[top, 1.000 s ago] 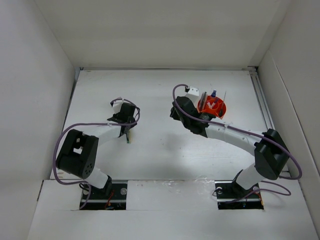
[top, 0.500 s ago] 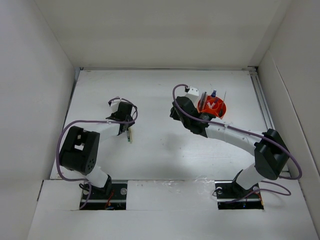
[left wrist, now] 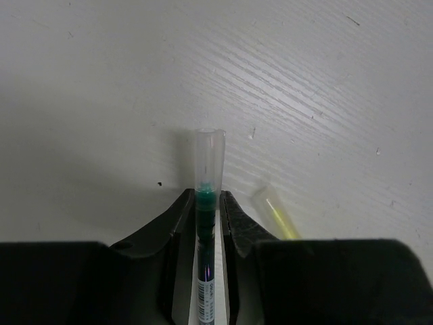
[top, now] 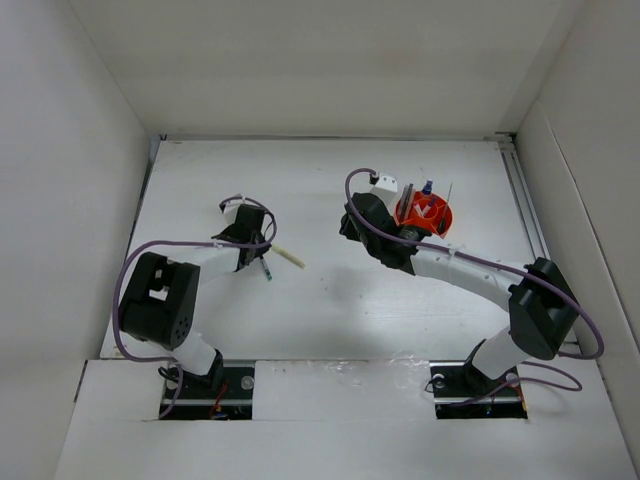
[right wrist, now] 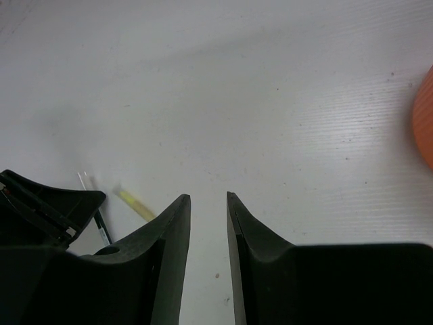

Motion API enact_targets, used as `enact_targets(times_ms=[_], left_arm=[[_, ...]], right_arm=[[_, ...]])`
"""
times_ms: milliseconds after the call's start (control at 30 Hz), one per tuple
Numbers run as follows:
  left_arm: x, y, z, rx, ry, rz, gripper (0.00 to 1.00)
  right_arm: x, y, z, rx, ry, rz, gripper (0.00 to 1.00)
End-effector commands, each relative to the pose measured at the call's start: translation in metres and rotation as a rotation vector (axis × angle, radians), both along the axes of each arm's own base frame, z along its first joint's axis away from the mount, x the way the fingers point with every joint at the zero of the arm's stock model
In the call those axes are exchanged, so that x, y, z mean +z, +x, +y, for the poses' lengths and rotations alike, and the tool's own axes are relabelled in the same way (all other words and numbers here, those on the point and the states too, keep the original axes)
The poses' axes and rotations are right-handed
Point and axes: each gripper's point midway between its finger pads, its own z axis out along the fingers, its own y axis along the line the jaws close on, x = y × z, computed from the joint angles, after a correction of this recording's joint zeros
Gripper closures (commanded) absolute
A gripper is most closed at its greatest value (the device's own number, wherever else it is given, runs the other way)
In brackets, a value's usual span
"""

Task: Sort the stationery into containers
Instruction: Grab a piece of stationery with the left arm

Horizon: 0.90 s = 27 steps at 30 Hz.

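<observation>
My left gripper [left wrist: 206, 196] is shut on a green pen [left wrist: 208, 169] with a clear cap, held low over the white table; in the top view the gripper [top: 258, 258] is at the left-middle, with the pen [top: 266, 271] sticking out of it. A yellow pen [left wrist: 277, 215] lies loose and blurred just right of the gripper; it also shows in the top view [top: 288, 257]. The round orange tub [top: 443, 228] with several items standing in it is at the back right. My right gripper [right wrist: 208, 198] is open and empty, just left of the tub [right wrist: 426, 115].
White walls enclose the table on three sides. A rail runs along the right edge [top: 527, 215]. The right wrist view shows my left gripper [right wrist: 40, 203] and the yellow pen [right wrist: 135, 204] at its lower left.
The yellow pen, earlier lying along the green pen at my left gripper, has swung out to the right onto the table. The left arm's elbow shifted slightly. The right arm has not moved.
</observation>
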Motion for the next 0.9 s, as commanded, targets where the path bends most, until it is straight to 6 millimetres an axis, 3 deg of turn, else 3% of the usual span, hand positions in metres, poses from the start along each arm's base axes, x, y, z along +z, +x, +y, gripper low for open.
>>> enact_targets(times_ms=[0,100,367,533,867], left_arm=[[0.002,-0.009,-0.001,-0.020,-0.013,0.012,0.88],[-0.001,-0.012,0.000,-0.020,-0.010,0.020,0.96],[0.002,-0.014,-0.012,-0.074,-0.066,0.013,1.00],[0.028,-0.009,-0.028,-0.137,-0.141,-0.063,1.00],[0.087,-0.014,-0.092,-0.420,-0.337,-0.245,1.00]], right_arm=[[0.018,0.003,0.010,0.012,0.052,-0.049,0.66],[0.014,0.003,0.011,0.012,0.046,-0.043,0.65],[0.014,0.004,0.009,0.004,0.042,-0.047,0.65],[0.012,0.003,0.009,0.005,0.036,-0.040,0.60],[0.023,0.002,0.010,0.046,0.078,-0.046,0.48]])
